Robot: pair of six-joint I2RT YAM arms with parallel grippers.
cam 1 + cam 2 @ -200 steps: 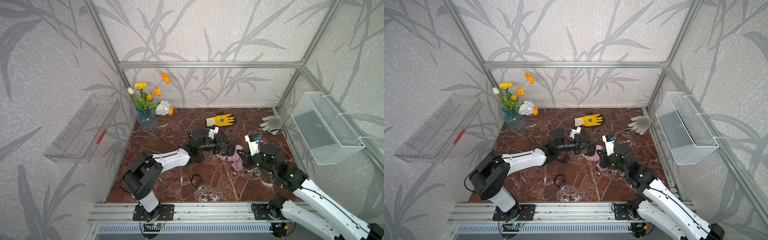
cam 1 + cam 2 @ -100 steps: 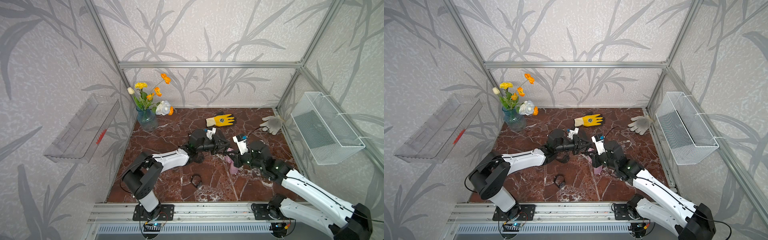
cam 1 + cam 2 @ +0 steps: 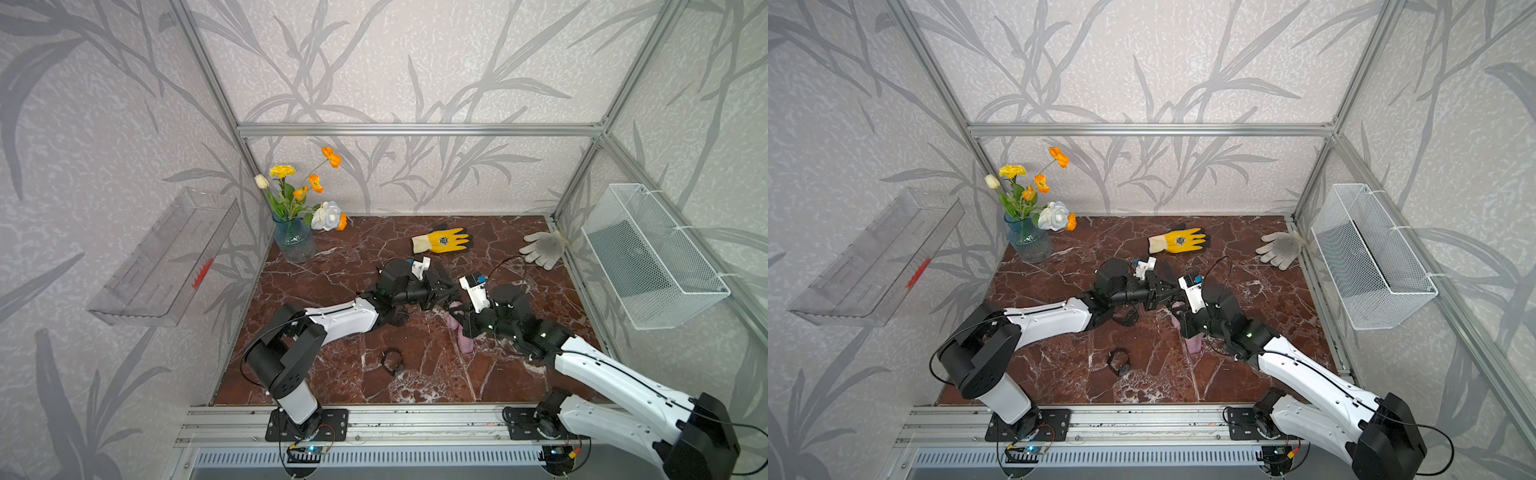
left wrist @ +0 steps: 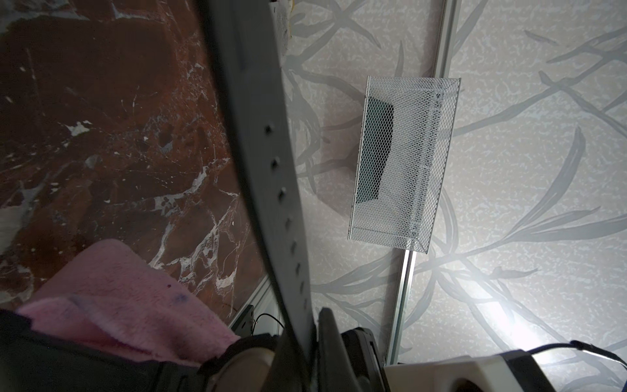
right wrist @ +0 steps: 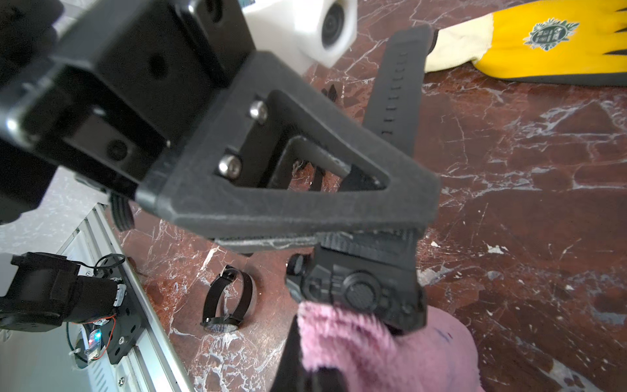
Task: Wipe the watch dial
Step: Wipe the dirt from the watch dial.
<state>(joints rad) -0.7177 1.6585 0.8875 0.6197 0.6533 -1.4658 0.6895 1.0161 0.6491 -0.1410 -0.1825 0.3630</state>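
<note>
At table (image 3: 332,374) centre: left gripper (image 3: 444,293) clamps watch (image 5: 359,288) | right gripper (image 3: 459,316) grips pink cloth (image 5: 373,346) | vase (image 3: 293,243) holds flowers (image 3: 300,193)

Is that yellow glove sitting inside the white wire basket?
No, the yellow glove lies on the marble table, apart from the wire basket on the wall.

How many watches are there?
3. A chunky black watch is gripped in the left claw; a smaller watch lies by itself on the table. A third seems partly hidden under the left arm.

Both top views give me the whole table (image 3: 353,266), looking down from high in front. My wrist views sit close; both catch the cloth (image 4: 118,288).
</note>
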